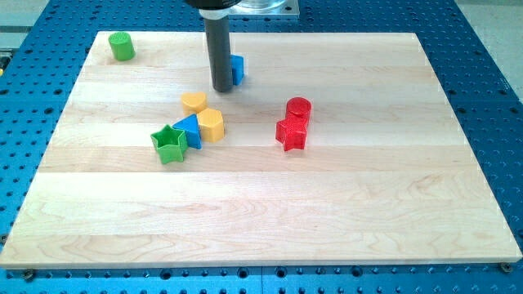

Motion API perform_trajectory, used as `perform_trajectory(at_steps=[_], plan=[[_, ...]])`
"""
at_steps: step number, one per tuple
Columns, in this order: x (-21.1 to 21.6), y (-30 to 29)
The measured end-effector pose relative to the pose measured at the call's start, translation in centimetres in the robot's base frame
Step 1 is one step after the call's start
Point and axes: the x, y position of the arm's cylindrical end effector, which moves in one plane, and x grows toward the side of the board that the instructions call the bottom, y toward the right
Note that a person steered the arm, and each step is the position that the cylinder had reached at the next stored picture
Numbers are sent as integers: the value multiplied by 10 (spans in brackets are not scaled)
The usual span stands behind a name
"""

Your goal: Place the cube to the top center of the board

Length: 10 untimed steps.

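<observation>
A blue cube [238, 69] sits near the top centre of the wooden board [261, 204], partly hidden behind the dark rod. My tip [222, 89] rests on the board just left of and slightly below the cube, touching or nearly touching it. Below the tip lies a cluster: a yellow heart [194, 102], a yellow hexagon [211, 125], a blue triangle [189, 129] and a green star [169, 144].
A red cylinder [298, 109] and a red star [292, 133] sit together right of centre. A green cylinder [122, 46] stands at the board's top left corner. A blue perforated table [490, 49] surrounds the board.
</observation>
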Motion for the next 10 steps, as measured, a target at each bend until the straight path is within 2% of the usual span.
perform_trajectory(at_steps=[1,2,3,4,5,6,7,8,10], plan=[[-14,64],[10,17],[6,-26],[-13,17],[-15,27],[6,-39],[-21,-18],[-35,38],[-53,77]])
